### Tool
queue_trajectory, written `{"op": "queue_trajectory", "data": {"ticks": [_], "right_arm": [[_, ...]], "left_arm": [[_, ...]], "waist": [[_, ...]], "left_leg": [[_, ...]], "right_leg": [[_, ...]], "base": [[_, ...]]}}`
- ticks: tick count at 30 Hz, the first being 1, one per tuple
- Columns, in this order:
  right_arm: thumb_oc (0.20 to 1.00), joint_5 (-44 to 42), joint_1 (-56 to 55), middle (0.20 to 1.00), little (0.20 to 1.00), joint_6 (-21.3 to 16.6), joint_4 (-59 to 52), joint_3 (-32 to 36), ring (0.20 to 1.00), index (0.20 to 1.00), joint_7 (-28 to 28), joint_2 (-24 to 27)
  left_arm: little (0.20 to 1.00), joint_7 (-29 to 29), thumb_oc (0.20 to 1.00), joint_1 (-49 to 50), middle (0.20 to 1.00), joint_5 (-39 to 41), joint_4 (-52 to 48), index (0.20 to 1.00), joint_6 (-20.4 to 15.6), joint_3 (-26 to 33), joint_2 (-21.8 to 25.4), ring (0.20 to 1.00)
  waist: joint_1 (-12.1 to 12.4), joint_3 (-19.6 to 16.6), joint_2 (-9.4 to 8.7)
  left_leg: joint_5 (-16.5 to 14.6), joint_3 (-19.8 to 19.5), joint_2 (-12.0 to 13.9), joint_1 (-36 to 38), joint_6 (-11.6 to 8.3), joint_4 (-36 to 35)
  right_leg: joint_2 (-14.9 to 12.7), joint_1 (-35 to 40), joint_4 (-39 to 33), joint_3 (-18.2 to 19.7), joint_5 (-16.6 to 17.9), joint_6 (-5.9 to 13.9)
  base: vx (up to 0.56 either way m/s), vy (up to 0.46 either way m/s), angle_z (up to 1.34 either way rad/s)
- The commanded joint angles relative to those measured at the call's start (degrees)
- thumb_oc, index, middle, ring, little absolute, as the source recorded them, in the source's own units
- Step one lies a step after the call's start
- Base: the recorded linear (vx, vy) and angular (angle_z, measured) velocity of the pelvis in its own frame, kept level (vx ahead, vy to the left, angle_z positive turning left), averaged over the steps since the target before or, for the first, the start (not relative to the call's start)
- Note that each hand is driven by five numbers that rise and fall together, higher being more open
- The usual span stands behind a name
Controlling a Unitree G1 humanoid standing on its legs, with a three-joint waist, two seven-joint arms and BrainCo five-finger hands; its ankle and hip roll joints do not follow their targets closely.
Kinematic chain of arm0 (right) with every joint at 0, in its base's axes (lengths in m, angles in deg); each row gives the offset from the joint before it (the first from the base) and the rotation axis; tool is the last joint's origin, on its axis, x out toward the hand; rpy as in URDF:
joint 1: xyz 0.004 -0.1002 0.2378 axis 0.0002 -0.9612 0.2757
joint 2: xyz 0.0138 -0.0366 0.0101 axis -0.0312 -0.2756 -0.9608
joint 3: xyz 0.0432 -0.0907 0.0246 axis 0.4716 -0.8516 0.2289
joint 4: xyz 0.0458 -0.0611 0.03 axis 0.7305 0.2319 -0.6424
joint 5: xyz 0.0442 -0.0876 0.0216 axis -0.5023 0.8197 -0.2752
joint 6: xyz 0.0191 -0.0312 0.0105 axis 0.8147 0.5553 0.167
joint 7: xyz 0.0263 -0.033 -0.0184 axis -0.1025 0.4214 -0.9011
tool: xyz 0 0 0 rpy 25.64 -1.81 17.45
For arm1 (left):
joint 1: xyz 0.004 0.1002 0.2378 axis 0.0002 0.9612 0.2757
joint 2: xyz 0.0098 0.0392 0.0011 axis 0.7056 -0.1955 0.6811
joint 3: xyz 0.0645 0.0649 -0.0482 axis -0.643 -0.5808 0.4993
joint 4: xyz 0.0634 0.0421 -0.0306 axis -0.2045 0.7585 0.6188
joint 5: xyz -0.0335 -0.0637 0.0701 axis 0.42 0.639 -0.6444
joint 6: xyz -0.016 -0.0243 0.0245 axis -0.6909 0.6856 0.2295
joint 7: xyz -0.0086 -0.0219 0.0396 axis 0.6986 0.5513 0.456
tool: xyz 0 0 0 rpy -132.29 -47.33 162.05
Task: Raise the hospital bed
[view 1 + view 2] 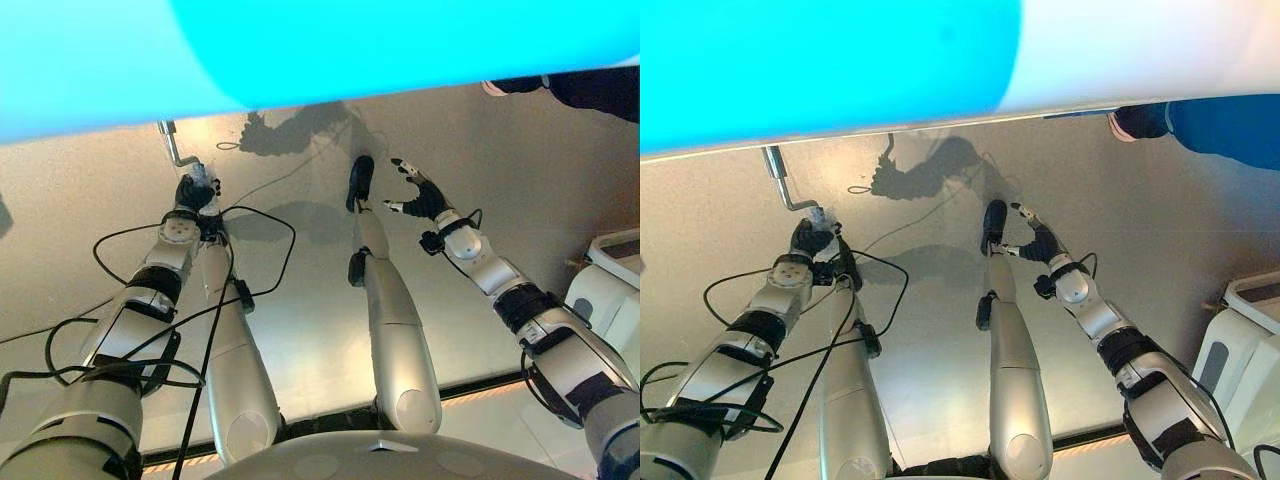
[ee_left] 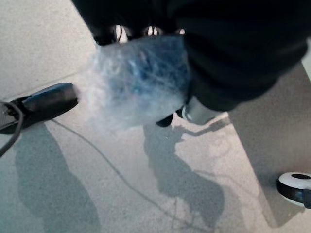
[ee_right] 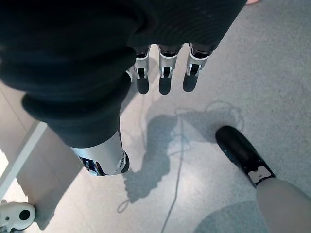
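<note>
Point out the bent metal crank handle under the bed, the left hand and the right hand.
bent metal crank handle (image 1: 780,180), right eye view, on its shaft.
left hand (image 1: 193,190), left eye view, on its dark back.
right hand (image 1: 425,198), left eye view, on its palm.

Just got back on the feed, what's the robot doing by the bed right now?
The robot stands at the edge of the hospital bed, looking down past it at the floor. Its left hand is curled round the wrapped grip of the metal crank handle that sticks out from under the bed, set to turn it. The right hand hangs free over the floor with fingers spread and straight, holding nothing. A person's shoe shows by the bed's far side.
</note>
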Motion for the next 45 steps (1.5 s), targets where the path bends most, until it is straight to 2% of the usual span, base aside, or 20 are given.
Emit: {"op": "queue_trajectory", "data": {"ticks": [1, 2, 4, 5, 7, 8, 11, 13, 14, 17, 19, 20, 21, 22, 23, 24, 37, 43, 44, 45], "right_arm": [[1.0, 0.3, -4.0, 1.0, 1.0, -0.8, -3.4, 1.2, 1.0, 1.0, 0.4, 0.3], [1.0, 0.4, -3.7, 1.0, 1.0, -0.8, -3.4, 1.3, 1.0, 1.0, 0.4, 0.4], [1.0, 0.5, -3.7, 1.0, 1.0, -0.8, -3.2, 1.2, 1.0, 1.0, 0.4, 0.3], [1.0, 0.5, -4.0, 1.0, 1.0, -0.8, -3.2, 1.1, 1.0, 1.0, 0.4, 0.2], [1.0, 0.5, -3.9, 1.0, 1.0, -0.8, -3.3, 1.2, 1.0, 1.0, 0.4, 0.2], [1.0, 0.5, -4.3, 1.0, 1.0, -0.8, -3.3, 1.1, 1.0, 1.0, 0.4, 0.1], [1.0, 0.6, -4.1, 1.0, 1.0, -0.8, -3.0, 1.3, 1.0, 1.0, 0.5, 0.1], [1.0, 0.4, -4.7, 1.0, 1.0, -0.8, -2.4, 1.2, 1.0, 1.0, 0.5, 0.0], [1.0, 0.4, -4.3, 1.0, 1.0, -0.8, -2.5, 1.4, 1.0, 1.0, 0.5, 0.1], [1.0, 0.2, -4.4, 1.0, 1.0, -0.7, -0.7, 1.0, 1.0, 1.0, 0.7, -0.5], [1.0, 0.2, -4.1, 1.0, 1.0, -0.7, -0.7, 1.2, 1.0, 1.0, 0.7, -0.3], [1.0, 0.2, -4.4, 1.0, 1.0, -0.7, -0.7, 1.0, 1.0, 1.0, 0.7, -0.4], [1.0, 0.2, -4.0, 1.0, 1.0, -0.7, -0.8, 0.9, 1.0, 1.0, 0.6, -0.3], [1.0, 0.1, -4.3, 1.0, 1.0, -0.7, -0.8, 0.7, 1.0, 1.0, 0.6, -0.3], [1.0, 0.1, -4.0, 1.0, 1.0, -0.7, -1.1, 0.8, 1.0, 1.0, 0.6, -0.2], [1.0, 0.1, -4.3, 1.0, 1.0, -0.8, -1.1, 0.3, 1.0, 1.0, 0.5, -0.2], [1.0, 0.7, -3.8, 1.0, 1.0, 0.0, -0.9, -0.8, 1.0, 1.0, 1.1, -0.1], [1.0, 1.0, -4.6, 1.0, 1.0, 0.3, -1.6, -0.4, 1.0, 1.0, 1.0, 0.8], [1.0, 1.3, -4.7, 1.0, 1.0, 0.4, -1.7, 0.0, 1.0, 1.0, 0.9, 1.4], [1.0, 1.3, -5.0, 1.0, 1.0, 0.4, -1.6, -0.1, 1.0, 1.0, 0.9, 1.4]], "left_arm": [[0.2, -0.6, 0.2, 1.4, 0.2, -0.3, -0.8, 0.2, -1.4, 1.1, 1.8, 0.2], [0.2, -0.6, 0.2, 1.1, 0.2, -0.3, -1.0, 0.2, -1.5, 1.1, 1.8, 0.2], [0.2, -0.7, 0.2, 1.1, 0.2, -0.3, -1.0, 0.2, -1.5, 1.2, 1.8, 0.2], [0.2, -0.6, 0.2, 1.5, 0.2, -0.2, -0.9, 0.2, -1.5, 1.1, 1.7, 0.2], [0.2, -0.6, 0.2, 1.2, 0.2, -0.3, -1.2, 0.2, -1.6, 1.0, 1.5, 0.2], [0.2, -0.6, 0.2, 1.6, 0.2, -0.2, -1.3, 0.2, -1.6, 1.0, 1.4, 0.2], [0.2, -0.8, 0.2, 1.4, 0.2, -0.1, -2.5, 0.2, -1.9, 0.8, 1.5, 0.2], [0.2, -0.7, 0.2, 2.0, 0.2, 0.0, -3.9, 0.2, -2.2, 0.3, 1.4, 0.2], [0.2, -0.8, 0.2, 1.7, 0.2, 0.0, -4.0, 0.2, -2.3, 0.4, 1.5, 0.2], [0.2, -0.6, 0.2, 1.7, 0.2, -0.3, -4.7, 0.2, -2.6, -0.6, 1.3, 0.2], [0.2, -0.8, 0.2, 1.4, 0.2, -0.6, -6.9, 0.2, -3.0, -1.1, 1.6, 0.2], [0.2, -0.8, 0.2, 1.8, 0.2, -0.6, -6.9, 0.2, -2.9, -1.2, 1.5, 0.2], [0.2, -0.8, 0.2, 0.8, 0.2, -1.0, -6.8, 0.2, -3.1, -1.6, 1.8, 0.2], [0.2, -0.8, 0.2, 1.0, 0.2, -0.9, -7.2, 0.2, -3.3, -1.9, 1.6, 0.2], [0.2, -1.0, 0.2, 0.6, 0.2, -0.9, -8.3, 0.2, -3.4, -2.2, 1.6, 0.2], [0.2, -1.0, 0.2, 0.9, 0.2, -0.5, -9.4, 0.2, -3.7, -2.8, 1.2, 0.2], [0.2, 0.6, 0.2, -0.8, 0.2, 1.1, -26.6, 0.2, -5.8, -11.1, 0.1, 0.2], [0.2, 3.0, 0.2, -0.2, 0.2, 5.5, -36.6, 0.2, -6.7, -13.5, 1.9, 0.2], [0.2, 4.2, 0.2, -0.3, 0.2, 7.0, -40.4, 0.2, -7.1, -14.1, 3.4, 0.2], [0.2, 4.2, 0.2, 0.0, 0.2, 7.0, -40.4, 0.2, -7.1, -14.2, 3.3, 0.2]], "waist": [[0.3, 0.3, -2.5], [0.2, 0.3, -2.67], [0.2, 0.3, -2.64], [0.3, 0.3, -2.49], [0.3, 0.3, -2.6], [0.4, 0.3, -2.48], [0.3, 0.3, -2.55], [0.4, 0.3, -2.29], [0.3, 0.3, -2.44], [0.4, 0.3, -2.28], [0.3, 0.3, -2.28], [0.4, 0.3, -2.13], [0.2, 0.3, -2.44], [0.2, 0.3, -2.32], [0.1, 0.3, -2.44], [0.2, 0.3, -2.24], [-0.4, 0.3, -1.11], [-0.5, 0.3, -0.05], [-0.5, 0.3, 0.23], [-0.5, 0.3, 0.38]], "left_leg": [[3.4, -1.3, -2.5, -4.1, 4.9, 0.4], [5.0, -1.0, -2.7, -5.6, 5.33, 0.5], [5.0, -1.0, -2.7, -5.7, 5.34, 0.5], [3.4, -1.3, -2.5, -4.2, 4.9, 0.4], [5.1, -0.9, -2.7, -5.6, 5.32, 0.2], [3.5, -1.3, -2.5, -4.1, 4.87, 0.0], [5.1, -0.9, -2.8, -5.6, 5.34, 0.1], [3.6, -1.2, -2.6, -4.0, 4.92, 0.0], [5.2, -0.9, -2.8, -5.6, 5.36, 0.1], [3.6, -1.1, -2.6, -3.8, 4.84, 0.1], [5.1, -0.8, -2.8, -5.2, 5.28, 0.2], [3.6, -1.1, -2.6, -3.6, 4.85, 0.1], [5.1, -0.6, -2.8, -4.9, 5.23, 0.1], [3.6, -0.9, -2.6, -3.3, 4.79, -0.1], [5.1, -0.5, -2.8, -4.8, 5.24, 0.1], [3.6, -0.7, -2.6, -3.2, 4.8, -0.1], [4.1, 0.1, -2.3, -1.8, 4.54, -1.2], [4.4, 0.4, -2.2, -0.9, 4.41, -1.9], [5.9, 0.8, -2.3, -2.3, 4.84, -2.0], [4.5, 0.4, -2.2, -0.7, 4.42, -2.2]], "right_leg": [[0.7, 0.7, 7.2, 1.8, -8.0, 4.47], [0.6, -0.7, 6.9, 1.7, -6.5, 4.02], [0.5, -0.7, 6.9, 1.7, -6.5, 4.03], [0.7, 0.7, 7.1, 1.8, -8.0, 4.48], [0.5, -0.8, 6.8, 1.6, -6.4, 4.11], [0.7, 0.6, 7.0, 1.7, -7.9, 4.57], [0.6, -0.7, 6.7, 1.5, -6.4, 4.11], [0.8, 0.6, 7.1, 1.7, -8.0, 4.51], [0.6, -0.8, 6.9, 1.5, -6.5, 4.05], [0.8, 0.8, 7.3, 1.9, -8.1, 4.43], [0.5, -0.6, 7.1, 1.7, -6.5, 3.96], [0.7, 0.8, 7.3, 1.8, -8.0, 4.41], [0.5, -0.4, 7.0, 1.8, -6.5, 4.0], [0.7, 1.0, 7.2, 1.9, -8.0, 4.46], [0.6, -0.4, 7.0, 1.8, -6.5, 4.01], [0.7, 1.0, 7.3, 2.0, -8.1, 4.44], [1.1, 0.7, 7.8, 3.0, -8.3, 4.39], [1.2, 0.6, 8.3, 3.4, -8.6, 4.35], [1.2, -0.9, 8.0, 3.4, -7.0, 3.93], [1.3, 0.5, 8.2, 3.5, -8.6, 4.38]], "base": [[0.0, 0.0, 0.0], [0.0, 0.0, 0.0], [0.0, 0.002, 0.03], [0.06, -0.001, 0.02], [0.0, 0.0, 0.0], [0.0, 0.0, 0.0], [0.0, -0.005, 0.01], [0.0, 0.0, 0.0], [0.0, 0.003, 0.04], [0.02, 0.005, 0.03], [-0.03, 0.002, 0.01], [-0.07, 0.001, 0.0], [0.06, 0.0, -0.01], [-0.06, 0.003, -0.01], [0.06, -0.002, -0.01], [0.0, 0.0, 0.0], [0.0, -0.001, 0.0], [-0.02, -0.004, -0.04], [0.0, 0.0, 0.0], [-0.06, -0.013, 0.0]]}}
